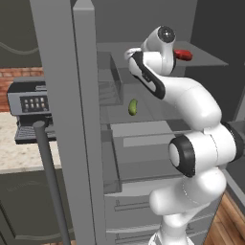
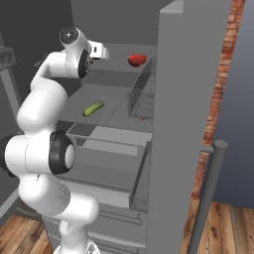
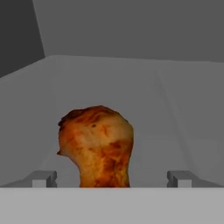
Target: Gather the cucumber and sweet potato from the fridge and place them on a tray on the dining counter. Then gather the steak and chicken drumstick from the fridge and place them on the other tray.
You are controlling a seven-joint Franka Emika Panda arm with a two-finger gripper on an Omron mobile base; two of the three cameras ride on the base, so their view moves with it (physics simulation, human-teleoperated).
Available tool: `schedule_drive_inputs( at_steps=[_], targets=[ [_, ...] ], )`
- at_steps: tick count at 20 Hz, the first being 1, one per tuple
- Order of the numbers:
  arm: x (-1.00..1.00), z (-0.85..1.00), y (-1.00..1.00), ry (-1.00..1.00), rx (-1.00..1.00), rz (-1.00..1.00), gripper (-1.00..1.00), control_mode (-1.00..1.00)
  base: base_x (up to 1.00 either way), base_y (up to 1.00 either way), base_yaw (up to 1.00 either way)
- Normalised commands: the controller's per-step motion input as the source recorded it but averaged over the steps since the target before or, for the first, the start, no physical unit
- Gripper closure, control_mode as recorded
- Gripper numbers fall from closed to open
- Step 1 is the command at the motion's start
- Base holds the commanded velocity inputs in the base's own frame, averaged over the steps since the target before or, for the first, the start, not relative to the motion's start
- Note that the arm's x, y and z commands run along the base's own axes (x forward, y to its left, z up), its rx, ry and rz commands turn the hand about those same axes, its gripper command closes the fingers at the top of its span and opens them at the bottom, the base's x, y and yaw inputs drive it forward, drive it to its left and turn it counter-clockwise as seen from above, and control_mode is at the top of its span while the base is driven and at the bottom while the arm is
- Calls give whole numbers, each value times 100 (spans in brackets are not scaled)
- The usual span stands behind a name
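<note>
Inside, open hand (image 3: 111, 178) straddles chicken drumstick (image 3: 97, 146), shelf (image 3: 175, 109) roomy around.

The fridge (image 2: 193, 99) stands open, its door edge tall and grey toward the right of the view. On the upper shelf (image 2: 119, 69), toward its right edge, lies the red steak (image 2: 137, 60). On the shelf below, the green cucumber (image 2: 93, 108) lies slanted near the middle, well apart from the steak. Under that shelf a clear drawer (image 2: 106, 144) is pulled out. The white arm (image 2: 42, 149) rises at the left and reaches onto the upper shelf at its left end, where the hand (image 2: 98, 51) sits.
</note>
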Motion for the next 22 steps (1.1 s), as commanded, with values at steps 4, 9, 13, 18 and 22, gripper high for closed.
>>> schedule_drive_inputs(
  at_steps=[4,9,13,18,22],
  targets=[
    [12,-19,0,5,0,0,-100,-100,0,0,0],
    [3,-34,7,7,0,0,100,-100,0,0,0],
    [0,-71,0,4,0,0,100,-100,0,0,0],
    [0,-65,0,1,0,0,100,-100,0,0,0],
    [0,-68,0,0,0,0,100,-100,0,0,0]
  ],
)
